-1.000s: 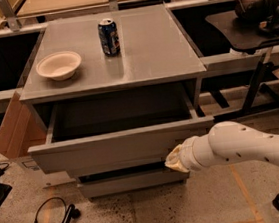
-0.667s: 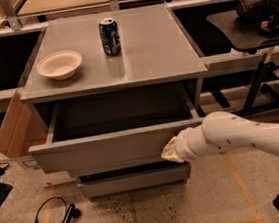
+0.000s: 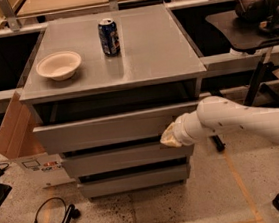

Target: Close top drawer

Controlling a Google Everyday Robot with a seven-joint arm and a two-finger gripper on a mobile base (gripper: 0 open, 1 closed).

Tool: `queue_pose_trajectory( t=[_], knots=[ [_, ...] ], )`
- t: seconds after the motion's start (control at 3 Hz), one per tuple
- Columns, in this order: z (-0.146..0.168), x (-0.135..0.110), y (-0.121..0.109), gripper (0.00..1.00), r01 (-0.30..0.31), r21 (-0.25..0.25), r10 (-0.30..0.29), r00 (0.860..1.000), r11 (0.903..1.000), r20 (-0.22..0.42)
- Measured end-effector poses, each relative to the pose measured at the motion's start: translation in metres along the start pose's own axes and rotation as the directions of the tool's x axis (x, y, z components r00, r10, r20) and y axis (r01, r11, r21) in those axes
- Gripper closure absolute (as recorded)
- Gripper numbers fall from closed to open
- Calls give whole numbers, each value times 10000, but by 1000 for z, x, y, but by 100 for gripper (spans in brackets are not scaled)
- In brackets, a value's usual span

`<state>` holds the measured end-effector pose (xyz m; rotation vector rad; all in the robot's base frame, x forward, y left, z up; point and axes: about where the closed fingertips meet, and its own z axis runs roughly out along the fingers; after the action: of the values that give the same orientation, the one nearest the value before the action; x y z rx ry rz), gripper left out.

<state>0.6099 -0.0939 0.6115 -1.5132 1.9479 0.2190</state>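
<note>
**Nearly home: gripper against the top drawer front**

Here the top drawer (image 3: 101, 130) stands partly open under the grey worktop (image 3: 157, 46). Its flat front sits a little way out past the worktop's front edge, with a dark gap showing above it. The gripper (image 3: 170, 136) is at the right end of that front panel, below the worktop's front right corner, and it touches the panel's lower edge. Whether it is open or closed I cannot tell, as only a pale tip shows. The white arm (image 3: 246, 121) reaches in from the right side.

On the worktop, a cream bowl (image 3: 59, 65) sits near the left edge, towards the front. A blue can (image 3: 109, 36) stands upright near the middle, closer to the back edge and well apart from the bowl.

Below the top drawer are two shorter drawers, the middle drawer (image 3: 125, 159) and the bottom drawer (image 3: 132, 180). A cardboard box (image 3: 13, 130) leans by the left side, below the worktop's front left corner. A black cable (image 3: 46, 219) lies on the speckled floor.
</note>
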Motion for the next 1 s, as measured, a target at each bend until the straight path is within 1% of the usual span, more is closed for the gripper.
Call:
queue_pose_trajectory(
  t=[0.33,0.67,1.0],
  knots=[
    [9,-1,-46,100,51,311,-51,10000,9995,5],
    [14,0,-70,100,-12,527,10,10000,9986,24],
    [14,0,-70,100,-12,527,10,10000,9986,24]
  ],
)
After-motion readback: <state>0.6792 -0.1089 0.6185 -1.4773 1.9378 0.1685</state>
